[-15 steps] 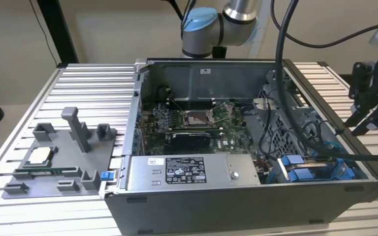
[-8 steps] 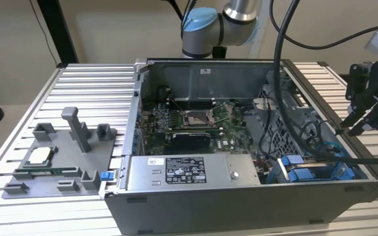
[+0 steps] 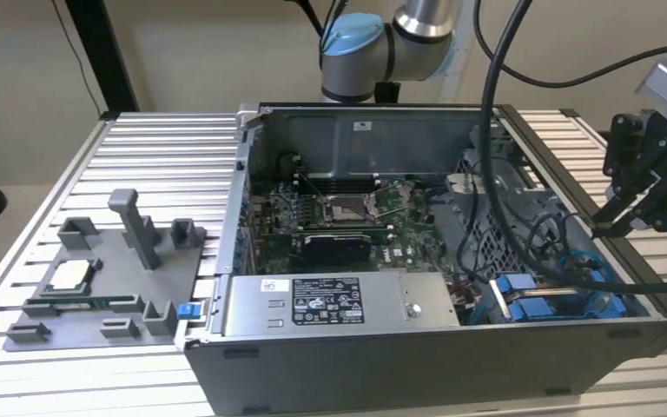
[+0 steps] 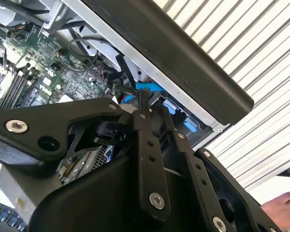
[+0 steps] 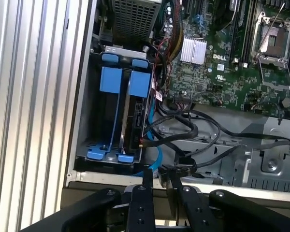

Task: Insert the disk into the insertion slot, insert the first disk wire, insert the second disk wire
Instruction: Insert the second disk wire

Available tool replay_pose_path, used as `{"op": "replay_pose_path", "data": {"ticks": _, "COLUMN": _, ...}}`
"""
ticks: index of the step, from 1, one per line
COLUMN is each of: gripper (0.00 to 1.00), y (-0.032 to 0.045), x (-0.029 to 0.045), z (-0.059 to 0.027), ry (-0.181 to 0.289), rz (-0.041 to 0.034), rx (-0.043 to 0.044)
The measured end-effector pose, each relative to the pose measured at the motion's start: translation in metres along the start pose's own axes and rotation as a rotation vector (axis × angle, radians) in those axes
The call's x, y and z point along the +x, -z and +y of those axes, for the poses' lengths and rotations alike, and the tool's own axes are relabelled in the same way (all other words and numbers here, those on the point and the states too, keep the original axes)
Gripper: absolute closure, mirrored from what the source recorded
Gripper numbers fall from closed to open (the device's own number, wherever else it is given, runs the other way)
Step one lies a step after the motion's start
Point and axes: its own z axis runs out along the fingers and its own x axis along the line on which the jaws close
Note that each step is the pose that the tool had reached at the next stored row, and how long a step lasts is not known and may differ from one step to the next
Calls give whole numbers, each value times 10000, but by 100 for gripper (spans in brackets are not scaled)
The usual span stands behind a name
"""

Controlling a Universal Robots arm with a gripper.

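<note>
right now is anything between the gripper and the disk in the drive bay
Yes. In the first wrist view, black cables and a blue cable loop across the space between the gripper and the disk, which sits in the insertion slot. They crowd the end nearest the gripper.

- We see an open PC case (image 3: pixel 426 369) lying on a slatted aluminium bench (image 3: pixel 160 156).
- Inside it: a green motherboard (image 5: pixel 212 77) with an open CPU socket (image 3: pixel 347 208) and a finned silver heatsink (image 5: pixel 193 50).
- A grey metal box with a white sticker (image 3: pixel 322 304) sits along the case's near wall.
- Loose black cables (image 5: pixel 193 130) loop over the grey sheet metal.
- A grey fixture tray (image 3: pixel 125 287) lies at the exterior view's left of the case. It has upright posts (image 3: pixel 136 228) and a square silver chip (image 3: pixel 69 276) resting on it.
</note>
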Motion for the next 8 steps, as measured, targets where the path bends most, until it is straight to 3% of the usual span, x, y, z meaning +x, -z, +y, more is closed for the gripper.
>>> {"op": "replay_pose_path", "data": {"ticks": 5, "gripper": 0, "y": -45, "x": 6, "z": -1, "ry": 34, "rz": -96, "rx": 72}}
{"op": "replay_pose_path", "data": {"ticks": 8, "gripper": 0, "y": -61, "x": 8, "z": -2, "ry": 50, "rz": -229, "rx": 120}}
